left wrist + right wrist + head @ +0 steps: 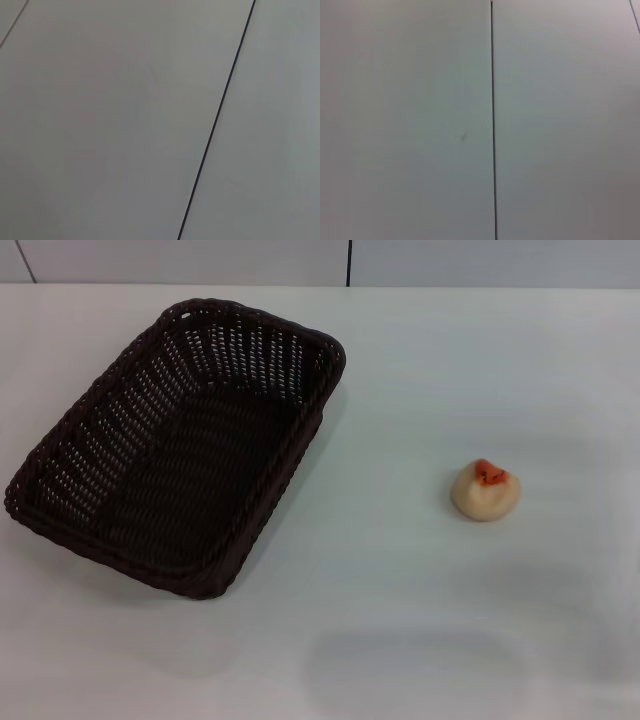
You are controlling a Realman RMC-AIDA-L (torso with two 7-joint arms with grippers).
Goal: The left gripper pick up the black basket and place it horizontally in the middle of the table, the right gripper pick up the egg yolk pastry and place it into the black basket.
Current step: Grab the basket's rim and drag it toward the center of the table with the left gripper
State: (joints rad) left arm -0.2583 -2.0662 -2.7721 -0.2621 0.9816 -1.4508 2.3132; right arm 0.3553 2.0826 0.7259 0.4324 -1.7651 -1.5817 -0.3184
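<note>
The black basket [180, 445] lies on the white table [400, 600] at the left, empty, with its long axis slanting from near left to far right. The egg yolk pastry [486, 490], a pale round bun with an orange-red spot on top, sits on the table to the right of the basket, well apart from it. Neither gripper shows in any view. The left wrist view and the right wrist view show only plain grey panels with a thin dark seam.
A grey wall with a dark vertical seam [349, 262] runs behind the table's far edge. Bare tabletop lies between the basket and the pastry and along the near edge.
</note>
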